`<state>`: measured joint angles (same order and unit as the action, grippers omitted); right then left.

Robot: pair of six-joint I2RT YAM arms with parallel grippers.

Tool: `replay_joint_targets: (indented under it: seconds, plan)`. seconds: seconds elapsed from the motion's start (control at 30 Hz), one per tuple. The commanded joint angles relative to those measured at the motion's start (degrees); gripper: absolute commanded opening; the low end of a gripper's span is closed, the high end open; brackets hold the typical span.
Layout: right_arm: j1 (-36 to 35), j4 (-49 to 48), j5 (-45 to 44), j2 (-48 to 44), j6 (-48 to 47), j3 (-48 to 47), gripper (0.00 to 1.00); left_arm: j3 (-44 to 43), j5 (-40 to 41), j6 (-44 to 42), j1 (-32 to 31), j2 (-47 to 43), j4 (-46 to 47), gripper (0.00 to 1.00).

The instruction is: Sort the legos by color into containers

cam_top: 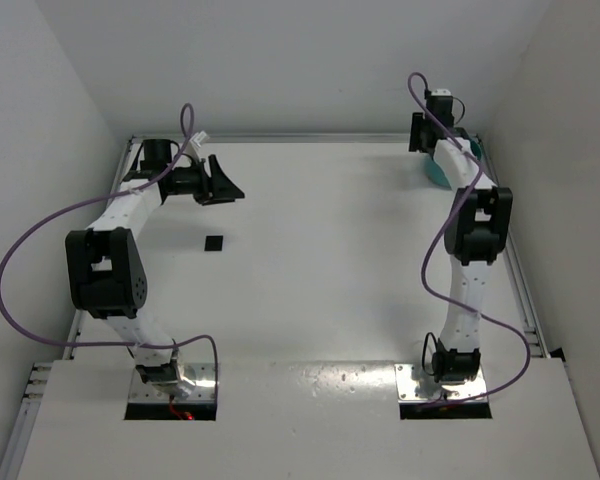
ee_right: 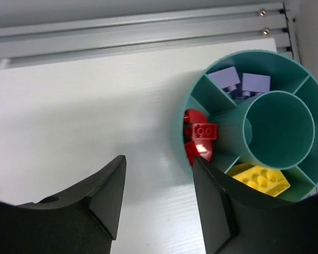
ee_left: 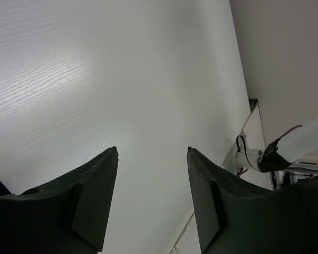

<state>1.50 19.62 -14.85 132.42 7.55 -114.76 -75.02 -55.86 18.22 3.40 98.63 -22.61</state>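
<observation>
Legos (ee_right: 258,180) of red, purple and yellow sit sorted in the teal bowl (ee_right: 278,129) just beside the right pincer (ee_right: 159,161), parted and empty; no lego remains, I judge, for the left pincer (ee_left: 152,153), likewise parted and empty, to fetch, the black square (cam_top: 214,243) near its tips being a flat mark.

Teal bowl (ee_right: 281,129), its inner dividers and central cup the same teal throughout, with glossy red bricks (ee_right: 204,130), two pale purple bricks (ee_right: 225,78) and a bright yellow brick (ee_right: 259,180). A single flat black square (cam_top: 214,243) shows dark against the white worktop (ee_left: 95,79), whose surface carries a fine pattern of parallel grain lines. The left claw (ee_left: 152,151) and right claw (ee_right: 159,160) are matt black. Both arms (cam_top: 130,205) pair white links with black joints and carry purple cables (cam_top: 0,290). The ribbed rail (ee_right: 138,32) is silver-grey; the walls (cam_top: 310,60) are plain pale grey.
</observation>
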Motion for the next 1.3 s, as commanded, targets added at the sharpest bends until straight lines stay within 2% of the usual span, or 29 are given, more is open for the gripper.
replay_joint_targets:
  seconds: [0.0, 0.13, 0.3, 0.43, 0.57, 0.67, 0.73, 0.77, 0.8, 0.83, 0.93, 1.07, 1.2, 1.23, 1.27]
  plan:
    - [-1.32, -1.77, 6.23, -9.45, 1.76, 2.51, 0.54, 0.05, -2.67, -2.92, -0.41, -1.77, 0.81, 0.60]
    - [-1.85, -11.24, 5.72, -19.29, -0.16, 15.15, 0.54, 1.19, -2.15, -4.33, -0.94, -3.53, 0.29, 0.60]
    - [-1.85, -10.04, 1.06, -26.05, -2.71, 23.87, 0.54, 1.90, -0.14, -7.05, -2.25, -4.58, -0.94, 0.60]
    - [-0.71, -11.88, 1.05, -32.30, -5.70, 33.71, 0.54, 1.90, 3.29, -12.14, -4.45, -5.90, -4.01, 0.60]
    - [-0.71, -15.40, 5.60, -38.71, -8.43, 41.62, 0.58, 1.90, 6.28, -16.80, -6.64, -6.95, -5.60, 0.60]
    - [-0.71, -13.65, 12.70, -40.04, -8.43, 42.43, 0.61, 0.41, 7.08, -23.56, -7.18, -6.96, -10.32, 0.60]
    - [-1.32, -10.40, 17.55, -40.05, -9.74, 41.38, 0.62, -1.26, 9.96, -33.29, -7.18, -6.96, -15.24, 0.60]
    - [-1.32, -8.82, 23.14, -40.05, -10.27, 40.68, 0.62, -2.31, 14.07, -38.29, -7.18, -5.83, -22.58, 0.60]
    - [-1.84, -6.89, 25.81, -39.53, -10.28, 40.15, 0.65, -4.93, 16.28, -50.35, -7.18, -4.08, -27.18, 0.60]
    - [-1.85, -5.74, 31.15, -39.00, -10.28, 39.18, 0.65, -5.57, 21.35, -55.43, -6.57, -4.06, -30.88, 0.60]
    - [-1.85, -4.06, 36.36, -38.47, -10.28, 38.56, 0.66, -2.94, 27.80, -65.90, -2.71, -4.06, -32.33, 0.60]
    - [-1.85, -2.92, 38.76, -37.32, -10.28, 38.56, 0.66, -3.37, 35.45, -73.32, -2.08, -1.00, -32.32, 0.62]
    - [-1.85, -1.17, 40.87, -36.09, -10.28, 36.28, 0.66, -8.81, 35.21, -79.81, -0.67, 4.71, -37.48, 0.65]
    - [-1.85, -1.16, 41.48, -36.09, -10.28, 36.27, 0.66, -11.26, 34.42, -81.74, 0.20, 5.69, -38.72, 0.78]
    - [-2.37, -0.46, 41.48, -36.09, -10.28, 36.27, 0.66, -11.98, 34.41, -85.50, 0.81, 6.39, -39.43, 0.96]
